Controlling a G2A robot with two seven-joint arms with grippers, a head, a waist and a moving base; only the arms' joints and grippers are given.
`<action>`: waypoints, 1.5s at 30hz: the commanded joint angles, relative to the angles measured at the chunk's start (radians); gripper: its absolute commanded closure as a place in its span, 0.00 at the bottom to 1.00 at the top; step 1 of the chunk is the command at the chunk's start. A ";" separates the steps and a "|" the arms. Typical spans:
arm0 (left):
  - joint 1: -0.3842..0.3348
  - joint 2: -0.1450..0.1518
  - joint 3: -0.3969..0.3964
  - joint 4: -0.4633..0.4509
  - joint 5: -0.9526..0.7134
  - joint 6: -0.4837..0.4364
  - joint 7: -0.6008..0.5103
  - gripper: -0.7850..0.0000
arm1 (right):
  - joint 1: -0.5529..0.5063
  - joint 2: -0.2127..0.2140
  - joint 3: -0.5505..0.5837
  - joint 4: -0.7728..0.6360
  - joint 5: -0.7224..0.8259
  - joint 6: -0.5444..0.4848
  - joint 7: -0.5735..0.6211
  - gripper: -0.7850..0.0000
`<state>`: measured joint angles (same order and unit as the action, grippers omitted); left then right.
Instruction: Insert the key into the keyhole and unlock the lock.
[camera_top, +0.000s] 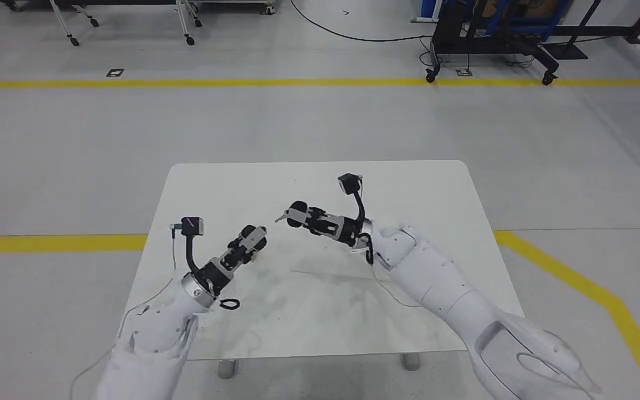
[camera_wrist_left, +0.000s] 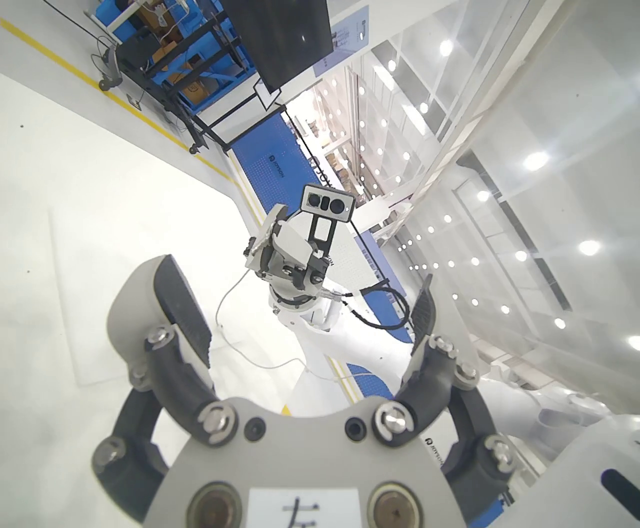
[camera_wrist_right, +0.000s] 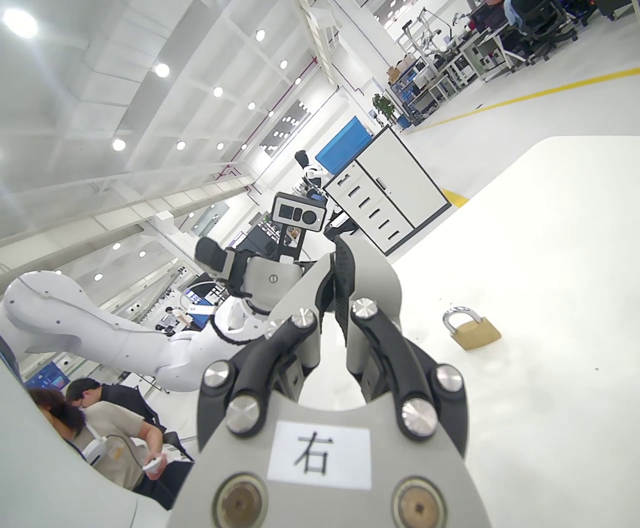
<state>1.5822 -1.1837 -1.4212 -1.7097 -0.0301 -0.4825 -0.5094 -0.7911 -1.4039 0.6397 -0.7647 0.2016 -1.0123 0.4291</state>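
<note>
The left gripper (camera_wrist_left: 296, 282) hangs released and holds nothing, near the right gripper (camera_wrist_right: 336, 260) and facing it. The right gripper's jaws are clenched on a thin silvery key (camera_wrist_left: 257, 244) above the white table (camera_wrist_right: 550, 225). Beyond the right gripper and apart from it, the brass padlock (camera_wrist_right: 472, 331) lies on the table.

The left pincer (camera_top: 252, 240) is hovering above the left-middle part of the counter (camera_top: 420, 200). The right pincer (camera_top: 296, 213) is hanging just to its right and a little farther back, and the two are pointing toward each other without touching. The padlock (camera_wrist_right: 470, 328) is lying on the counter, near the right pincer but apart from it, while that pincer is holding the key (camera_wrist_left: 258, 243) up off the surface.
</note>
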 joint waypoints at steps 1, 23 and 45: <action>-0.002 -0.001 0.011 0.010 0.046 -0.014 0.024 0.15 | -0.008 -0.005 0.002 -0.002 0.042 0.000 0.036 1.00; -0.008 0.003 0.030 0.005 0.153 -0.022 0.073 0.67 | 0.015 -0.074 0.030 0.108 0.323 0.000 0.379 1.00; -0.016 0.009 0.032 0.007 0.239 -0.001 0.117 1.00 | 0.036 -0.083 -0.007 0.140 0.342 0.000 0.379 1.00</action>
<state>1.5672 -1.1750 -1.3907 -1.7033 0.2015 -0.4836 -0.3936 -0.7551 -1.4878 0.6345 -0.6246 0.5424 -1.0123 0.8078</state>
